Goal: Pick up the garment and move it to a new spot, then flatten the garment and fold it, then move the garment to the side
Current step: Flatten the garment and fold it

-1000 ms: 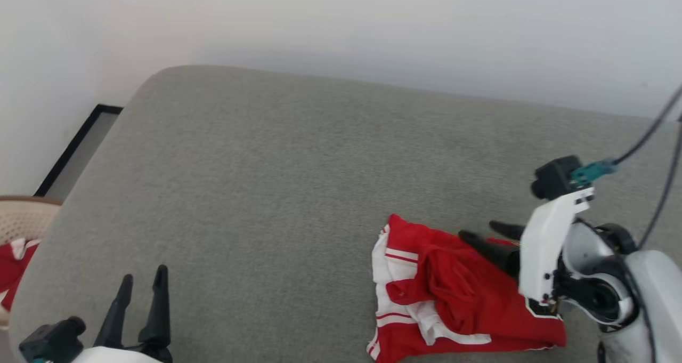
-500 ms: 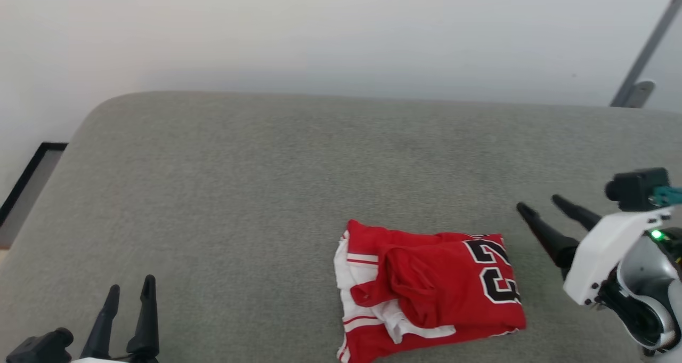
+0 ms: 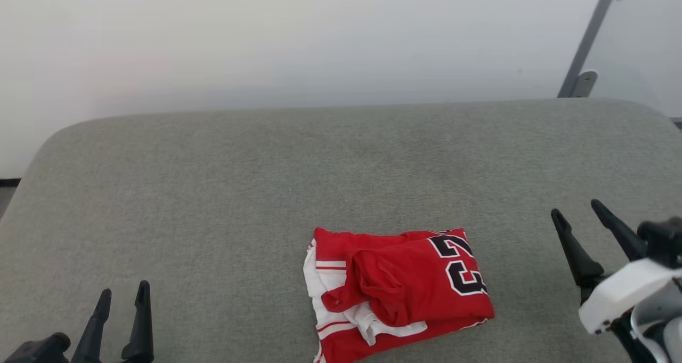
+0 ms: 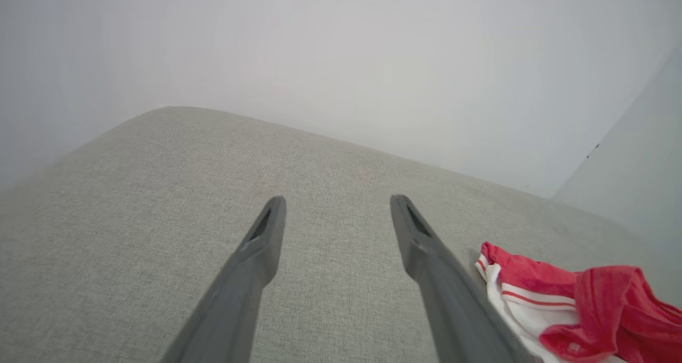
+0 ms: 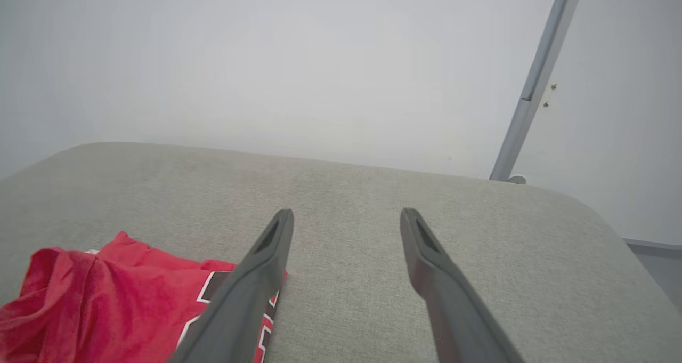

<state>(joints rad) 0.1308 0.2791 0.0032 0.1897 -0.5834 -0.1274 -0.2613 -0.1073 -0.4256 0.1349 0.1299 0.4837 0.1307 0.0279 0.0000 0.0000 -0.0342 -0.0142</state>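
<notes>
In the head view, the red jersey-style garment (image 3: 405,283) with white sleeves, striped trim and a black, white-outlined "23" lies folded in a compact bundle on the grey woven-fabric cushion (image 3: 266,182). It sits near the cushion's front edge, a little right of centre. The left gripper (image 3: 124,291) is at the lower left, its two dark fingers spread wide. It holds nothing and is well apart from the garment. The right gripper (image 3: 576,209) is at the lower right, its fingers spread just as wide. It too is empty and clear of the cloth. A slanting grey metal post (image 3: 586,43) stands against the pale wall (image 3: 266,43).

In the left wrist view, the left gripper (image 4: 337,200) is spread open over bare cushion with nothing between its fingers. The garment's white, striped edge (image 4: 533,299) lies off to the right.

In the right wrist view, the right gripper (image 5: 347,214) is likewise wide open and empty. The garment (image 5: 106,293) lies at the lower left, partly behind one finger.
</notes>
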